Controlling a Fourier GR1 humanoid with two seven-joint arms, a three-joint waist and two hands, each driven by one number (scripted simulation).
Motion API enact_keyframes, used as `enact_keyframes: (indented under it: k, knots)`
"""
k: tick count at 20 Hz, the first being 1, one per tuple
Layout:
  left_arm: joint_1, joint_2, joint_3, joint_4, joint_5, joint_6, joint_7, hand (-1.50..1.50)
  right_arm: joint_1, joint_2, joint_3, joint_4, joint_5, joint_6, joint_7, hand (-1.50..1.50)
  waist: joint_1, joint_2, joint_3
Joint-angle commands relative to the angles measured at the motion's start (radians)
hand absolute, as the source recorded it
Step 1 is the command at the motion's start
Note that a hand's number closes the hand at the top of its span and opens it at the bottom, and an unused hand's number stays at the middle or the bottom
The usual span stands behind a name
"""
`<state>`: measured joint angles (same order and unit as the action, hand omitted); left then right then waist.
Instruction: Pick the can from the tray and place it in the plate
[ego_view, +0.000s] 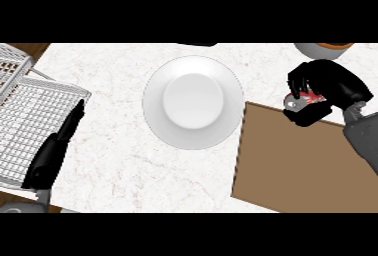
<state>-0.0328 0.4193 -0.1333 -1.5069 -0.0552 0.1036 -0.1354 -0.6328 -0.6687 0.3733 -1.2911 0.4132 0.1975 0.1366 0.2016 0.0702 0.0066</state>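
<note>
Far left of plate: wire rack (29, 125) on desk (133, 170). Left robot hand (55, 145) resting over rack's edge, fingers straight, holding nothing. Plate (193, 102) white, bare, at centre. Right of plate: brown tray (295, 165). Right robot hand (321, 92) over tray's far corner, fingers curled round can (301, 101), red and silver, mostly hidden. Pick step apparently done; carry in hand. Next: sweep left to above plate's middle, lower, uncurl fingers.
</note>
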Motion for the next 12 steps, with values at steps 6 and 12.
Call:
enact_keyframes:
  k: [6,12]
  knots:
    - [-0.008,-0.005,0.013,0.047,-0.016,0.018,-0.002,0.00,-0.217,0.013,-0.113,0.248,-0.006,-0.130,-0.440,1.50,-0.038,-0.014,-0.001]
    - [0.006,0.009,0.032,0.040,0.001,0.005,0.020,0.00,-0.311,0.064,-0.177,0.399,-0.117,-0.067,-0.768,1.50,-0.066,-0.029,-0.002]
